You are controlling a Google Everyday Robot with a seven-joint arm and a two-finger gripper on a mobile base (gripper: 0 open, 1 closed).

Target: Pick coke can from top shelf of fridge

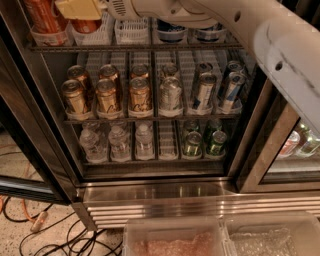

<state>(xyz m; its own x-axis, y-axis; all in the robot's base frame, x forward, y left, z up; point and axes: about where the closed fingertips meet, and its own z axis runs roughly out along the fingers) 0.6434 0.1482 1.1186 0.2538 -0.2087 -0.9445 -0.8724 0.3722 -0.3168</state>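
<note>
The fridge point(250, 150) stands open in front of me. On its top shelf point(150, 47), at the left, stand two red-orange coke cans: one at the far left point(44, 15) and one just right of it point(86, 25), each in a clear front holder. My gripper point(80, 7), with yellowish pads, is at the top left, in front of and just above the second coke can and right beside the first. The white arm point(260, 30) reaches in from the upper right. The cans' tops are cut off by the frame's edge.
Blue Pepsi cans point(170, 29) stand further right on the top shelf. The middle rack holds gold-brown cans point(107, 95), silver cans and blue-white cans point(230, 90). The lower rack holds water bottles point(117, 145) and green cans point(192, 142). Plastic bins point(172, 240) and floor cables point(45, 235) lie below.
</note>
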